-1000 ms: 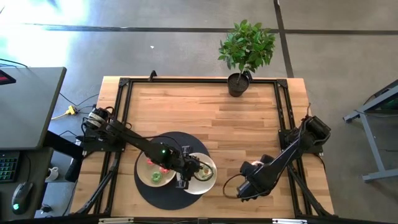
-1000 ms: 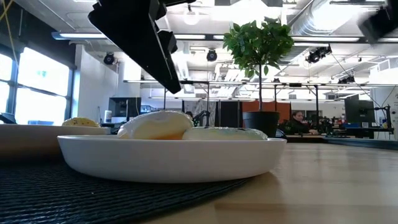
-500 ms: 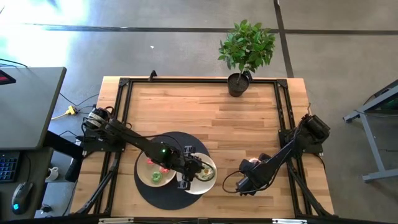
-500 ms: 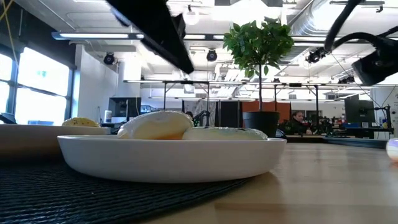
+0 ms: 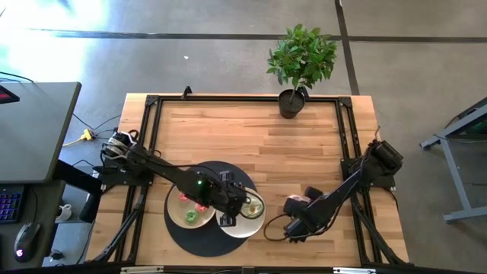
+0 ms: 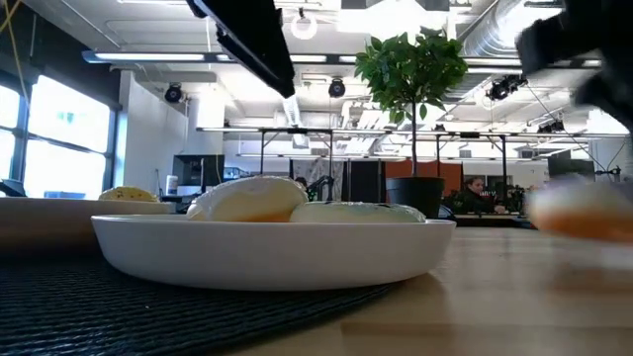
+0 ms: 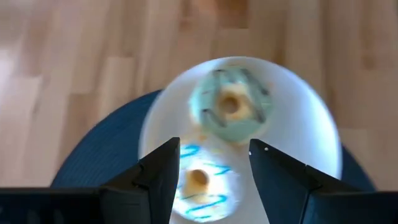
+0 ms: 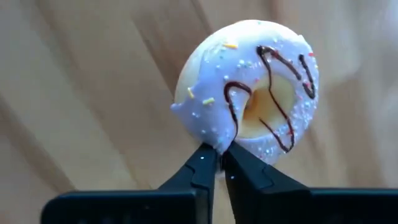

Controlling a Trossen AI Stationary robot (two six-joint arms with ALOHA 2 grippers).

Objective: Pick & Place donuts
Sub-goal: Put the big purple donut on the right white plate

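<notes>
My right gripper (image 8: 220, 163) pinches the icing edge of a pink sprinkled donut (image 8: 252, 87) with chocolate drizzle, its fingers nearly together on it, above bare wooden table (image 5: 251, 137) just beside the dark round mat (image 5: 183, 236). My left gripper (image 7: 211, 165) hangs fingers apart, holding nothing, over the white plate (image 7: 311, 143). Directly beneath it lies a white donut with blue drizzle (image 7: 199, 183); just beyond its fingertips sits a green-iced donut (image 7: 231, 106). A second plate (image 5: 176, 215) with smaller donuts sits alongside on the mat.

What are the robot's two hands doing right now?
Left gripper: open, empty, above the white plate.
Right gripper: shut on the pink donut.
</notes>
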